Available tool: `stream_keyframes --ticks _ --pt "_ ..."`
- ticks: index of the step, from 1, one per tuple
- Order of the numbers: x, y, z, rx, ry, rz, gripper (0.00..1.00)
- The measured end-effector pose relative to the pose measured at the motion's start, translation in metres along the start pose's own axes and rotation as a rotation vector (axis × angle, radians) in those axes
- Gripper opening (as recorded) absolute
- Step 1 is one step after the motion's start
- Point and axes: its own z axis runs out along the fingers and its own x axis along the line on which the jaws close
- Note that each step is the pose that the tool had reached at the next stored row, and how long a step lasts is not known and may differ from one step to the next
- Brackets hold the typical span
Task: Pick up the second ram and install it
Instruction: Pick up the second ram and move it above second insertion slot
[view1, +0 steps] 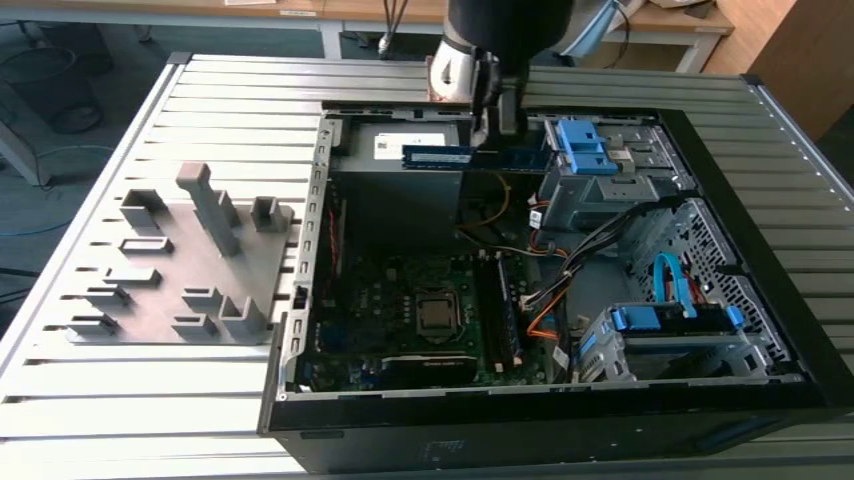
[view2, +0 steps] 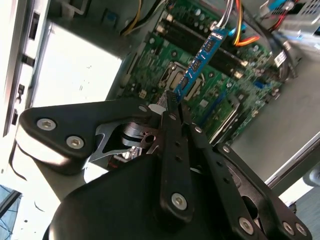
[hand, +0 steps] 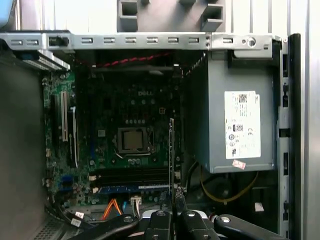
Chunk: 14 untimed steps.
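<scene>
A grey slatted metal worktop (view1: 240, 90) carries an open black computer case (view1: 534, 430) beneath the claw (view2: 172, 102). The claw is clamped on the slim dark blue-green second ram (view2: 202, 57), holding it in the air above the case's interior.

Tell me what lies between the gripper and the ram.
Nothing lies between them. The gripper is shut directly on the ram, as the second wrist view shows.
</scene>
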Motion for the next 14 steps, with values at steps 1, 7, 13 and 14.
stream_keyframes --ticks 1,7,13,14 --pt "-0.0001 -0.0034 0.0001 -0.0001 0.0000 0.000 0.14" --pt "-0.0005 -0.0179 0.0006 -0.0003 -0.0001 0.000 0.14" --pt "-0.0004 -0.0180 0.0006 -0.0002 -0.0001 0.000 0.14" --pt "-0.0001 -0.0176 0.0007 -0.0001 -0.0001 0.000 0.14"
